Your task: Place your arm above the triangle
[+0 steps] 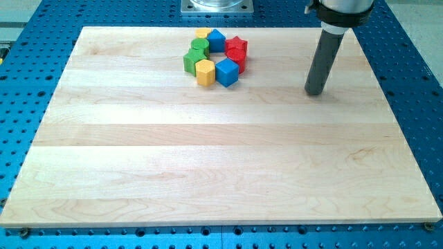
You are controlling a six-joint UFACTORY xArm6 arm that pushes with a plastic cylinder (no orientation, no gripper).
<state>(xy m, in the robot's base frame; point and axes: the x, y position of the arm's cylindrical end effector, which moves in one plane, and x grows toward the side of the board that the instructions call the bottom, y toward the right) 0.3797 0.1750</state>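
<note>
A tight cluster of small blocks sits near the view's top, left of centre. It holds a yellow block [201, 33], a blue block [217, 39], a red star block [236, 46], a second red block [236, 58], a blue block [227, 72], a yellow hexagon block [205, 71], a green round block [200, 46] and a green block [192, 61]. The blue block at the back, between the yellow block and the red star, is the triangle. My tip [315, 92] rests on the board well to the view's right of the cluster, apart from every block.
The wooden board [221, 166] lies on a blue perforated table [415, 83]. A metal mount [218, 6] sits at the view's top edge above the cluster.
</note>
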